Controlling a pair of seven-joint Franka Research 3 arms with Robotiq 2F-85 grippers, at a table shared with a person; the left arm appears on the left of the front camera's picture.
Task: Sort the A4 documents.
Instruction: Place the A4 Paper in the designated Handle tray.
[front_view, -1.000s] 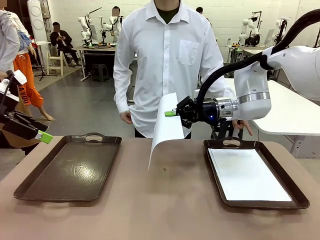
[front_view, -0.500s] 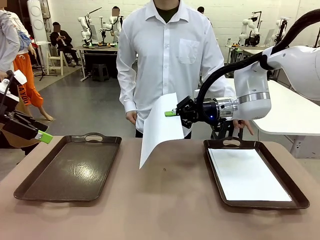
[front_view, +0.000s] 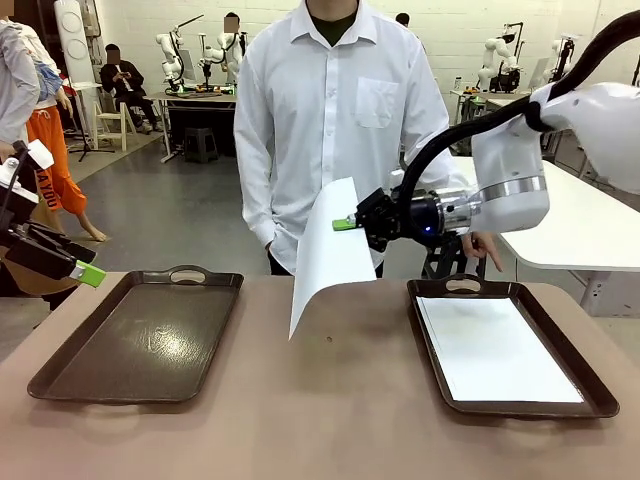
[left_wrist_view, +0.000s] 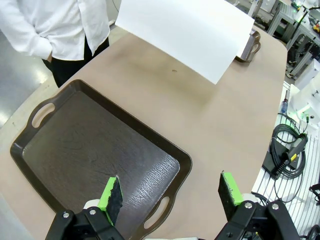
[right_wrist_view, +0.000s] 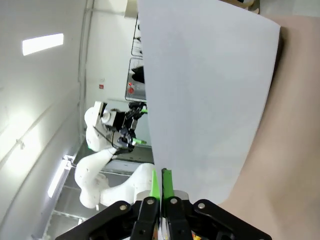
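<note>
Centrally, our right gripper (front_view: 343, 224) is pinched tight on one A4 sheet (front_view: 330, 250), hanging mid-frame above the table (front_view: 330, 420). Our left gripper (left_wrist_view: 170, 192) gapes empty, lower left. One sheet (front_view: 495, 350) lies in the right tray (front_view: 600, 400) — the left tray (front_view: 130, 340) is bare, so we judge sorting only partway.

Two A4 documents observed, both plain white and blank. The first sheet (front_view: 333, 250) hangs above the surface (front_view: 330, 420), clear of it, just left of the right tray (front_view: 600, 395); it is pinched at its upper right edge, curling, lower corner pointing down. The second sheet (front_view: 495, 350) lies flat inside the right tray, lengthwise, narrower than the tray floor.
</note>
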